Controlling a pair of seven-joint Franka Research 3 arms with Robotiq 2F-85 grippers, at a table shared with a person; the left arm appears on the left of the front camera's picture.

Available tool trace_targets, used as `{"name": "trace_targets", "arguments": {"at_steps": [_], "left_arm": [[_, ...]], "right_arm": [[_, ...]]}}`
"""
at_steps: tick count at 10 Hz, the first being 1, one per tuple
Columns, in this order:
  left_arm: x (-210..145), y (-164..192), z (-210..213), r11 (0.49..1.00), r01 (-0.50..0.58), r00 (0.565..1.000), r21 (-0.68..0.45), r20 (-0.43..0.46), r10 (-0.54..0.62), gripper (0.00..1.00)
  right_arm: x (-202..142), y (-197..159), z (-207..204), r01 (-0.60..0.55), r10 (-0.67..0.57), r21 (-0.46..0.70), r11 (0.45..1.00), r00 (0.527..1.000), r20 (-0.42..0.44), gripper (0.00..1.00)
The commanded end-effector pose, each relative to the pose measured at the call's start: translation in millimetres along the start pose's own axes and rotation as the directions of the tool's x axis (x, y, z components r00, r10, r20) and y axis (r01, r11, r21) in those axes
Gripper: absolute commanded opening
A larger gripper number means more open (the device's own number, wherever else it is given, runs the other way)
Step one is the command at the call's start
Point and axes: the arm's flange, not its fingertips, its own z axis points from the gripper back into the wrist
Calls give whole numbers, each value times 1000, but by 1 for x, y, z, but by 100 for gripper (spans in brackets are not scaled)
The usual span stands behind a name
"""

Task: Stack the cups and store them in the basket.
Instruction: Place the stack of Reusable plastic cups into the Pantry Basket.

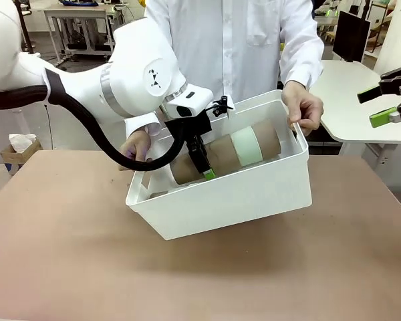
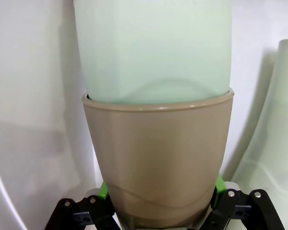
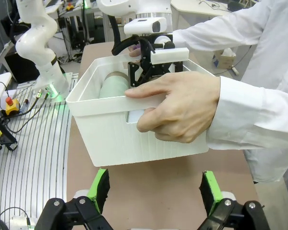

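A person in a white coat holds the white basket [image 1: 254,194] tilted above the table, one hand [image 1: 306,107] on its right rim, the other [image 1: 137,146] at its left. A stack of cups [image 1: 227,155], tan with a mint-green one among them, lies on its side inside. My left gripper [image 1: 202,160] reaches into the basket and is shut on the tan end of the stack [image 2: 158,163], green pads [image 2: 103,190] pressed to both sides. My right gripper [image 1: 386,105] hangs open at the far right, away from the basket [image 3: 110,129], nothing between its fingers [image 3: 100,188].
The brown tabletop [image 1: 87,254] lies bare below the basket. A white side table [image 1: 361,100] stands behind my right gripper. A small cardboard box [image 1: 17,150] with white tissue sits off the table's left edge.
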Motion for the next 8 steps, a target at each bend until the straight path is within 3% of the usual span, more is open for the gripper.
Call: {"name": "trace_targets", "arguments": {"at_steps": [1,2,3,8], "left_arm": [[5,-1,0,999,-9,1000,42,-7,9,85],[6,0,-1,998,-12,1000,55,-4,13,85],[5,-1,-1,999,8,1000,37,-4,-8,100],[1,-12,25,1000,13,1000,-25,25,-12,100]], "right_arm": [[1,2,-2,2,-2,-1,1000,1000,26,100],[1,2,-2,2,-2,-1,1000,1000,26,100],[1,2,-2,2,-2,-1,1000,1000,26,100],[1,2,-2,2,-2,-1,1000,1000,26,100]]}}
